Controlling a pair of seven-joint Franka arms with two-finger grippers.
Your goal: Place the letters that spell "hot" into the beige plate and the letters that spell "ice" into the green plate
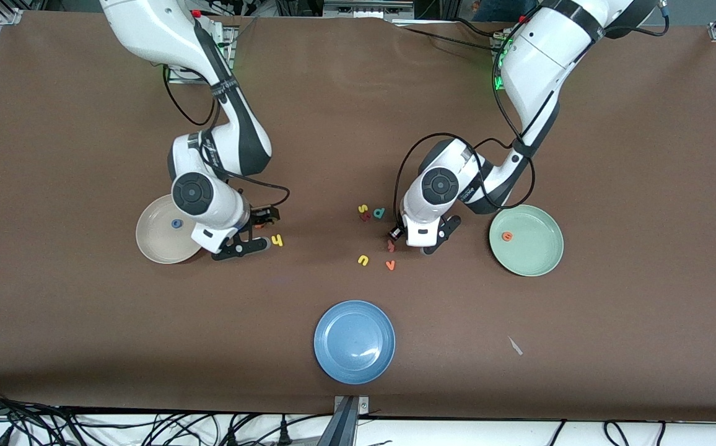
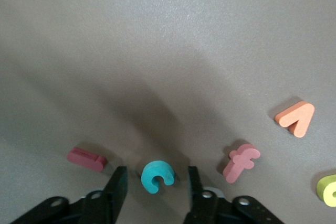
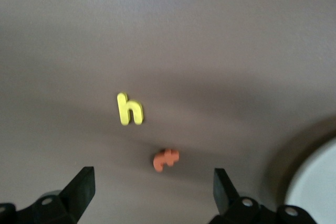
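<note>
My left gripper [image 2: 156, 184] is open low over the table, its fingers either side of the teal c [image 2: 157, 176] with a gap on each side. The dark red i [image 2: 86, 158] lies just beside it. The orange e [image 1: 506, 235] rests in the green plate [image 1: 541, 260]. My right gripper [image 3: 152, 190] is wide open over the table next to the beige plate [image 1: 153, 244], which holds the blue o [image 1: 176, 223]. The orange t [image 3: 166, 159] lies just ahead of its fingers, and the yellow h [image 3: 129, 109] a little past that.
Near the left gripper lie a reddish t-like letter [image 2: 241, 162], an orange v [image 2: 295, 118] and a yellow u [image 1: 363, 260]. A yellow s [image 1: 362, 209] and a teal d [image 1: 379, 213] sit farther from the front camera. A blue plate [image 1: 354, 342] stands near the front edge.
</note>
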